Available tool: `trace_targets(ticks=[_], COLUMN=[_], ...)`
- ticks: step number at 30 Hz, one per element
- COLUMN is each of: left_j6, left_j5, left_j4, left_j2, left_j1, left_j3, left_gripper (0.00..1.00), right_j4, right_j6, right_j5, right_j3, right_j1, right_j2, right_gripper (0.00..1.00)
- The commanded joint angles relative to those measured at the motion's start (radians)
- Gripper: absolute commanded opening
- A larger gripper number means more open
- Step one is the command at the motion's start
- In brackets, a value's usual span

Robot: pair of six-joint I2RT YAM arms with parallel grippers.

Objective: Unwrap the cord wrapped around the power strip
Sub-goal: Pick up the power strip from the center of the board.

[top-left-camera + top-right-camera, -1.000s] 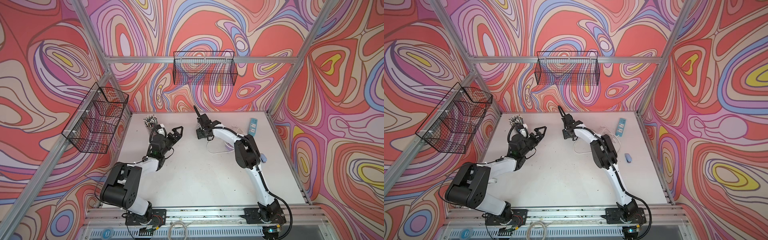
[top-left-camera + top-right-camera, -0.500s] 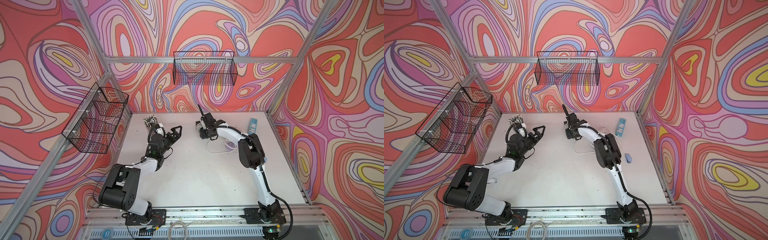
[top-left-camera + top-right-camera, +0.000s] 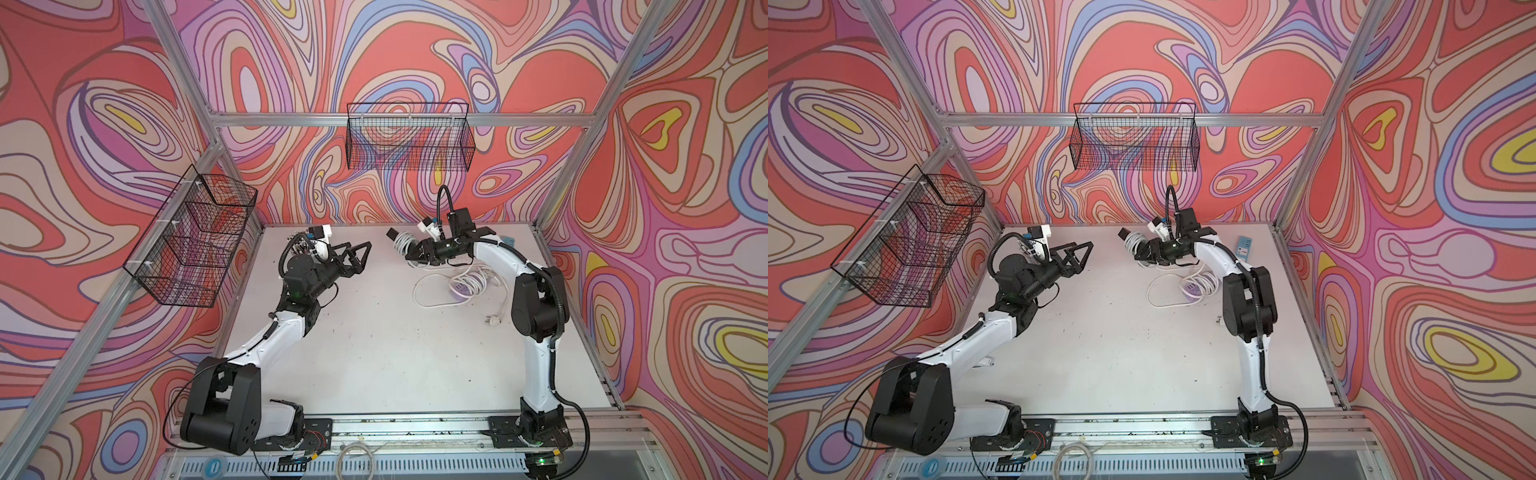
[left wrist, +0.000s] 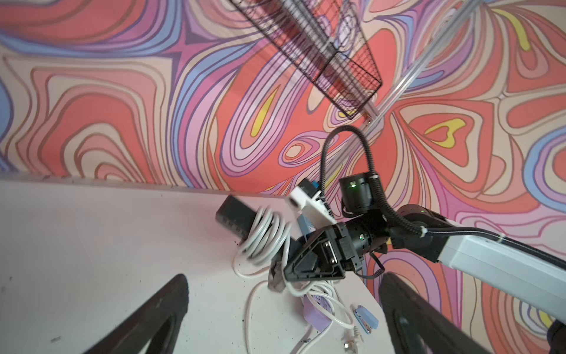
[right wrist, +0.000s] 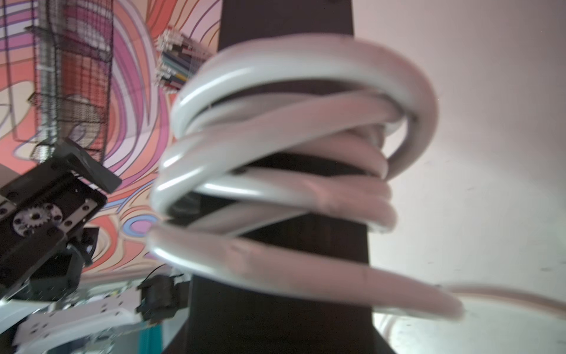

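The unwrapping is barely getting going. The black power strip (image 3: 392, 233) is hanging in the air below the wire basket (image 3: 409, 141) on the back wall, clear of the table (image 3: 374, 353). The white cord (image 5: 275, 171) is still coiling around its middle in about 5 turns, as the right wrist view is showing. Only 1 short tail is dangling from the coil toward the table, so I am judging that nearly all the unwinding is still waiting to be done.

The right gripper (image 3: 413, 254) is clamping the near end of the strip, with its jaws pressing on the black body below the coil. The left gripper (image 3: 363, 257) is hovering lower than the basket and out past its left end, with its jaws spread wide and nothing between them, pointing toward the strip's free end.

A purple strip (image 3: 461, 291) with its own loose cord is lying on the table under the basket's right end. It is not taking part.

Compared with 1 second ago, the strip was down on the table and is now lifted, its free end tilting toward the left gripper's side. The left gripper has risen and turned, still wide.
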Motion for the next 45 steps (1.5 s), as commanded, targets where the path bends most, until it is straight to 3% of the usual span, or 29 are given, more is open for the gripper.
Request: trace_targets(ticks=[1,6,8,12,17,24,28,32,35,45], left_j6=[0.286,0.74,0.839,0.943,0.842,0.746,0.556,0.45,0.321,0.362], left_j5=[0.114,0.194,0.175,0.198,0.315,0.469,0.584,0.7,0.745,0.811], left_j4=[-0.205,-0.518,-0.576,-0.628,-0.54,-0.492,-0.28,-0.228,-0.085,-0.176], left_j2=[-0.1,-0.21,-0.238,-0.251,-0.205,-0.129,-0.072,0.018,0.062,-0.005], left_j1=[0.005,0.004,0.005,0.01,0.065,0.133,0.185,0.206,0.209,0.203], left_j3=[0.113,0.216,0.209,0.158,0.13,0.183,0.198,0.276,0.28,0.264], left_gripper=[1.0,1.0,1.0,1.0,1.0,1.0,1.0,1.0,1.0,1.0], right_j4=[0.246,0.525,0.711,1.165,2.032,2.053,2.034,2.054,2.052,2.029], right_j6=[0.167,0.387,0.538,0.903,1.641,1.698,1.715,1.753,1.787,1.865], right_j5=[-0.277,-0.372,-0.39,-0.403,-0.384,-0.41,-0.409,-0.4,-0.395,-0.371], right_j3=[-0.121,-0.268,-0.341,-0.469,-0.536,-0.589,-0.612,-0.598,-0.586,-0.545], right_j1=[0.015,0.015,0.016,0.017,0.021,0.037,0.041,0.094,0.117,0.135], right_j2=[-0.054,-0.122,-0.146,-0.173,-0.108,-0.185,-0.22,-0.235,-0.26,-0.358], right_gripper=[0.37,0.39,0.4,0.4,0.39,0.4,0.42,0.43,0.43,0.43])
